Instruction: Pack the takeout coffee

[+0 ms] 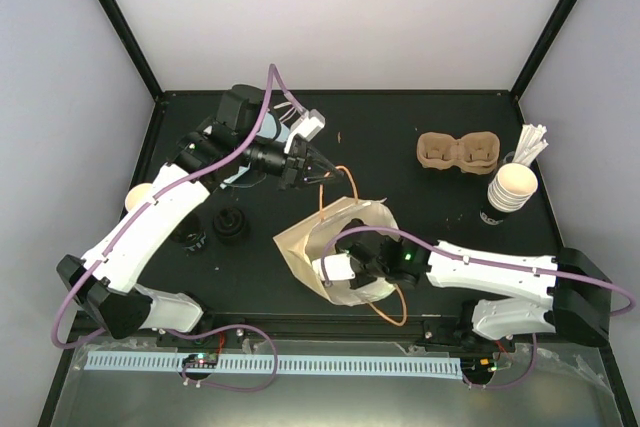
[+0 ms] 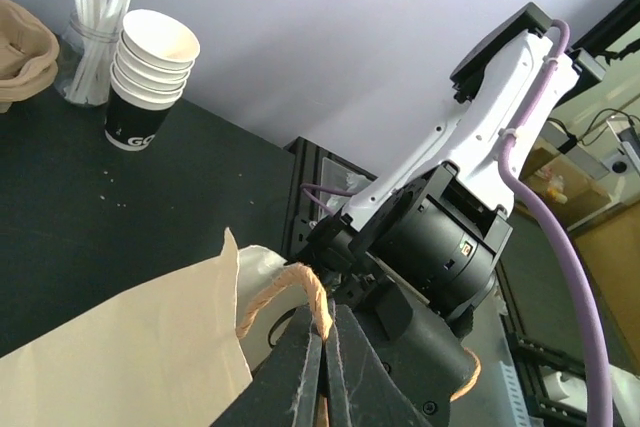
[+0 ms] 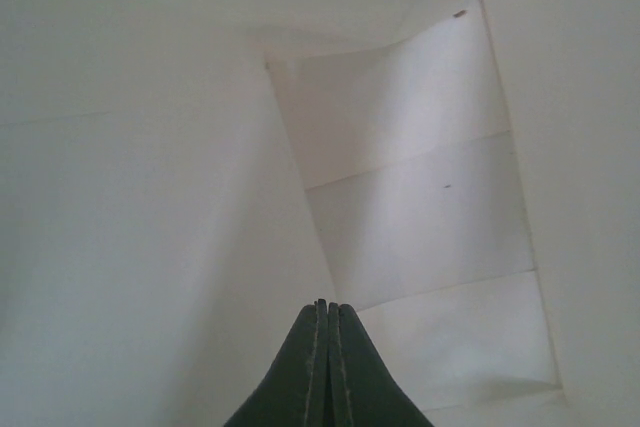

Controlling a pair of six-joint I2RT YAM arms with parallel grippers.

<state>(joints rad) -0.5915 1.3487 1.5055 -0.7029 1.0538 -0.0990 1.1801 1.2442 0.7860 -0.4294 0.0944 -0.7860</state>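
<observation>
Closest to the lens, the left gripper [image 2: 323,325] has its jaws pressed together on the orange twine handle [image 2: 285,287] of the paper bag [image 2: 130,357], and the loop rides over the fingertips.

Starting from the left edge of the table [image 1: 440,207], the takeout coffee [image 1: 137,195] stands near that edge, well apart from the bag. The left arm [image 1: 150,232] covers its right side, so we see only part of its pale top. Just right of the arm sits a black lid [image 1: 230,227]. The black lower part of a cup is half hidden under the arm and hard to make out.

At the table's middle the bag lies tilted with its mouth open. The right gripper [image 3: 322,315] is inside it, jaws fully closed with nothing between them. From above, the gripper's own body hides its fingers, and we cannot tell whether they touch the white lining.

Toward the far right corner lies the brown pulp cup carrier [image 1: 458,152]. Right of it is the stack of cups [image 1: 510,187], with white sticks [image 1: 532,142] just behind.
</observation>
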